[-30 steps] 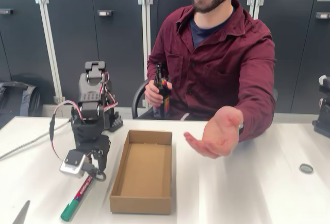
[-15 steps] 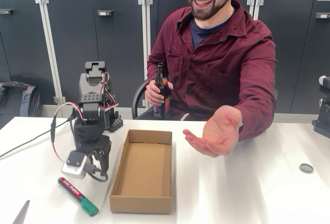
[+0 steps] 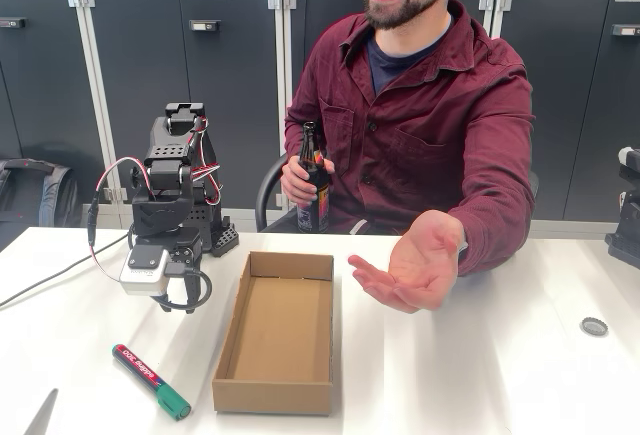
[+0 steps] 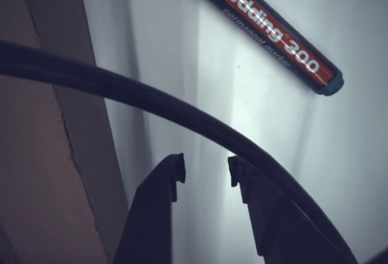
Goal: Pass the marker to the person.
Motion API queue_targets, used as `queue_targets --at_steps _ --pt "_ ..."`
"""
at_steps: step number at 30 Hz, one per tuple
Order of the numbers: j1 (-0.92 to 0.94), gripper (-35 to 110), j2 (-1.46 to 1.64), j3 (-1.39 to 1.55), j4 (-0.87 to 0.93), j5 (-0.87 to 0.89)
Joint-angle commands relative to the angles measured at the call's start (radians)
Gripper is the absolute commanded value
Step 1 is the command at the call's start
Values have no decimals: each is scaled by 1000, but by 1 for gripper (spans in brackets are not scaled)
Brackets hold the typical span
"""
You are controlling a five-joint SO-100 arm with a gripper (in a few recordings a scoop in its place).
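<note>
White table point(image 3: 520, 375), marker point(image 3: 151, 381) lying beside cardboard box point(image 3: 278, 332), claw point(image 4: 206, 173) apparently released above.

Marker point(image 3: 150, 382) on table point(image 3: 500, 375), left of box point(image 3: 275, 335).

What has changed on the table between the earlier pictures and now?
The gripper let go of the marker, which dropped from tilted at the gripper to flat on the table, green cap toward the box. The arm then rose; the gripper is open and empty. The person's hand remains held out, the bottle unmoved.
</note>
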Motion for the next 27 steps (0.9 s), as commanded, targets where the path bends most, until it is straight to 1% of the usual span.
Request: queue_targets --at_steps 1,2,3,4,6,7,8,10,15,19,23,27 --pt "67 17 87 32 -64 264" --pt "86 17 89 35 -61 353" --pt "107 17 89 28 -20 397" --pt "121 16 87 20 -28 517" --pt "166 16 84 -5 0 681" --pt "193 16 77 -12 -17 808" --pt "222 15 61 -23 -3 893" --pt "253 18 21 -32 46 1002" --pt "331 17 -146 -91 75 1186" --pt "388 18 -259 -121 -29 1292" --pt "373 26 -282 -143 -25 1364" --pt "341 25 -299 -199 -12 1417"
